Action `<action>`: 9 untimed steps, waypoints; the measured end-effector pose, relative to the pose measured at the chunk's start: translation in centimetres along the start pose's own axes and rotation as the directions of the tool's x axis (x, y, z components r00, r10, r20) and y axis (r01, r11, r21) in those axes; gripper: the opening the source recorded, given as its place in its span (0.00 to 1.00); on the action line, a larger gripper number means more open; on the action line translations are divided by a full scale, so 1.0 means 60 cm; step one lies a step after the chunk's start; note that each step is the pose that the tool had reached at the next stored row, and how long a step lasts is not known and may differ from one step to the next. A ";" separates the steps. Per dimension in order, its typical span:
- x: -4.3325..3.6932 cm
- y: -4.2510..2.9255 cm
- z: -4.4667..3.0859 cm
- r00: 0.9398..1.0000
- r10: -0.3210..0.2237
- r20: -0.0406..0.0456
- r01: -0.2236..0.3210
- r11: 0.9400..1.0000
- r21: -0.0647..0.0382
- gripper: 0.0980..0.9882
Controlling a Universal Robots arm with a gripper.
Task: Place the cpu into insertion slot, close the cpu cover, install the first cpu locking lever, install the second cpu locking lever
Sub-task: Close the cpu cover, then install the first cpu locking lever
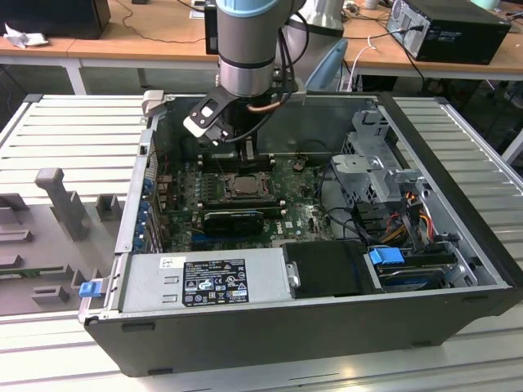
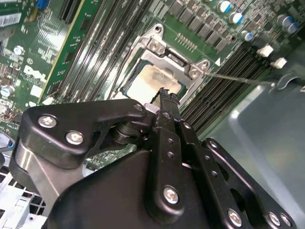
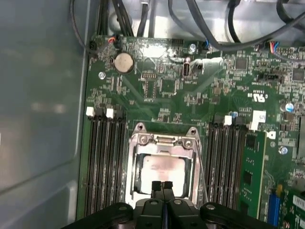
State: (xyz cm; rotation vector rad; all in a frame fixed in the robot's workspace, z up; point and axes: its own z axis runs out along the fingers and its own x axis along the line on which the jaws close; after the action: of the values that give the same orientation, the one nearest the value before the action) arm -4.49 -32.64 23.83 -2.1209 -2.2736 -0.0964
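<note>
"One gripper [image 3: 162, 185]: how do its fingers stand?"
"Pressed together, holding nothing, tips low over the slot [image 1: 225, 186]."
"Where is the cpu [image 3: 162, 167]?"
"Seated in the slot. The cover [image 3: 164, 140] lies flat on it, the silver top showing through its window."
"What else is by the slot?"
"Dark memory banks [image 3: 105, 162] flank it; a wire lever [image 2: 238, 78] slants away from its corner."

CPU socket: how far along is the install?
Done: the cpu is seated and the cpu cover lies flat over it. In hand: the shut gripper sits at the cover's edge, holding nothing visible. Left: one locking lever sticks out free, unlatched; I cannot tell the other lever's state.
</note>
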 end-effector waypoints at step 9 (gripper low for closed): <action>0.001 -0.002 -0.006 1.000 0.000 0.000 0.000 1.000 0.000 0.01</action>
State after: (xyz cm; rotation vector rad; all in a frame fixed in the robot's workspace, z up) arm -4.62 -32.64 24.18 -2.1208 -2.2736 -0.0965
